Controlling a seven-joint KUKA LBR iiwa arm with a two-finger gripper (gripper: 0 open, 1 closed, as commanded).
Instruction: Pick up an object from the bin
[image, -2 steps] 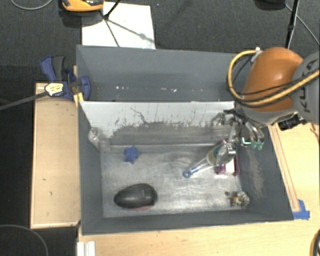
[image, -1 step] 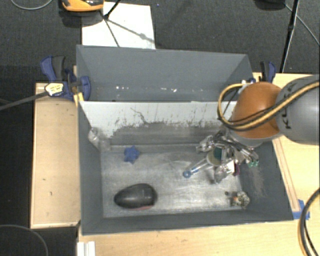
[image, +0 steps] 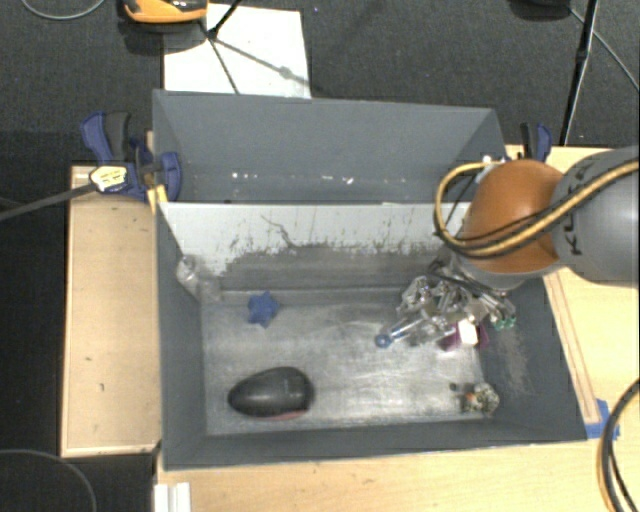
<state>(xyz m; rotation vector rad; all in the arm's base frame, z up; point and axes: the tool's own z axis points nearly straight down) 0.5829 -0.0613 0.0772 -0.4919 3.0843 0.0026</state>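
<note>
My gripper hangs low over the right part of the bin, under the arm's orange dome. Right below it a thin stick with a blue tip pokes out to the left. A small white and purple piece lies just right of the gripper, with a tiny green bit beside it. Whether any of them is gripped I cannot tell, since the gripper's metal body hides the contact.
A black oval stone-like lump lies at the front left. A small blue scrap rests left of centre, a clear plastic piece in the back left corner, and a small brownish-green thing at the front right.
</note>
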